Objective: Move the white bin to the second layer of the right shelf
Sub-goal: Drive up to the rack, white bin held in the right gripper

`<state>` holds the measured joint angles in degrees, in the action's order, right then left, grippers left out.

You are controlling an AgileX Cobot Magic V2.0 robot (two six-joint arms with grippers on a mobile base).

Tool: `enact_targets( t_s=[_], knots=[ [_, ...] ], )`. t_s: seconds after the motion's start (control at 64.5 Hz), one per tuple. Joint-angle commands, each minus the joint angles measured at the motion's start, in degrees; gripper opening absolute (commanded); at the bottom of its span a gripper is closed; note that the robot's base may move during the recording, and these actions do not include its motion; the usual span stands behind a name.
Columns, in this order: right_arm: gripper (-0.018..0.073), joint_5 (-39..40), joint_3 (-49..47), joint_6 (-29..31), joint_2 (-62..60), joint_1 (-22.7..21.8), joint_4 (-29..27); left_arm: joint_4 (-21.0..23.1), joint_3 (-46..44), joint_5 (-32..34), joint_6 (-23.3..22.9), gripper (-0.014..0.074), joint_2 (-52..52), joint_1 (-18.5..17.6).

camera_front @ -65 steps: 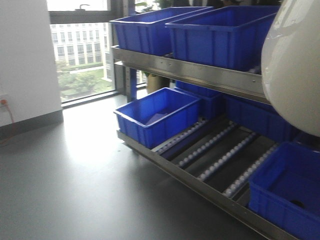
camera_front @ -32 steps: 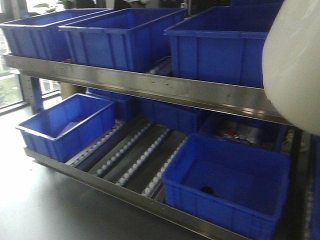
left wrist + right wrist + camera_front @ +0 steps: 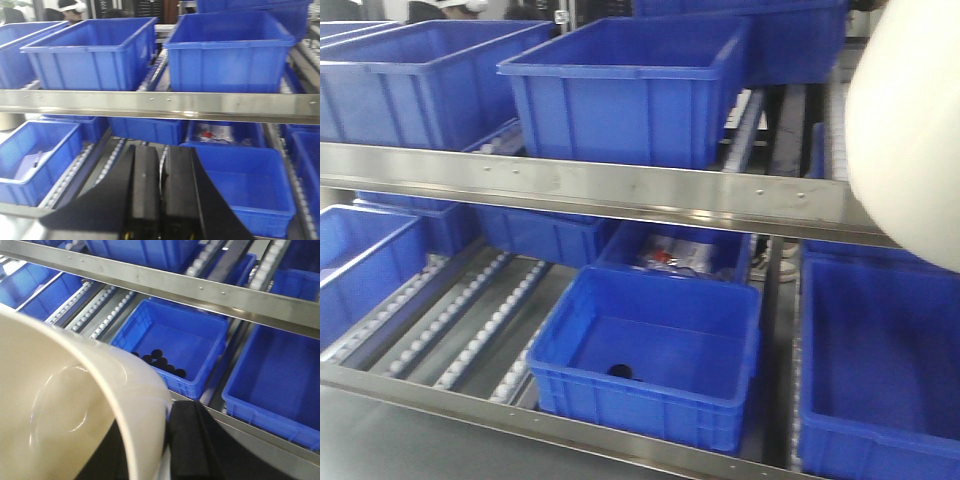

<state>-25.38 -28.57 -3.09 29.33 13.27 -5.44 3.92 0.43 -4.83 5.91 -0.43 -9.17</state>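
- Right wrist view, nearest of all: the white bin [image 3: 60, 405] fills the lower left, with its open mouth turned up toward the lens and its rim curving across the picture.
- The right gripper [image 3: 150, 432] is pinched on the bin's wall, one black finger [image 3: 192, 445] outside the rim and a dark shape just inside it.
- What shows of the tub looks as wide as it is long, so I cannot tell a long axis.
- The front view gives the outside instead: a smooth pale flank bulging in at the right edge, held in the air before the rack and resting on no level.
- Only the left wrist view shows the left gripper [image 3: 161, 192], its black fingers drawn to a thin slit with nothing between them.
- Beyond is the lower roller level [image 3: 470, 325] with a blue crate [image 3: 650, 350]. The right wrist view shows several black discs [image 3: 160, 360] in it, while the front view shows one dark spot.
- Farthest is the upper roller level [image 3: 620, 195], with a riveted steel front rail and larger blue crates [image 3: 630, 85] standing on it.
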Motion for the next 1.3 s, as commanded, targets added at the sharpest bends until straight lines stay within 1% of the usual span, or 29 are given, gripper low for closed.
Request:
enact_targets(
  t_s=[0.0, 1.286],
  knots=[
    [0.0057, 5.4, -1.9, 0.1, 0.2, -0.2, -0.2, 0.3, 2.1, 4.8, -0.2, 0.0085, -0.8, 0.0],
    [0.0057, 5.4, -1.9, 0.1, 0.3, -0.2, -0.2, 0.3, 2.1, 4.8, -0.2, 0.0085, -0.8, 0.0]
  ],
)
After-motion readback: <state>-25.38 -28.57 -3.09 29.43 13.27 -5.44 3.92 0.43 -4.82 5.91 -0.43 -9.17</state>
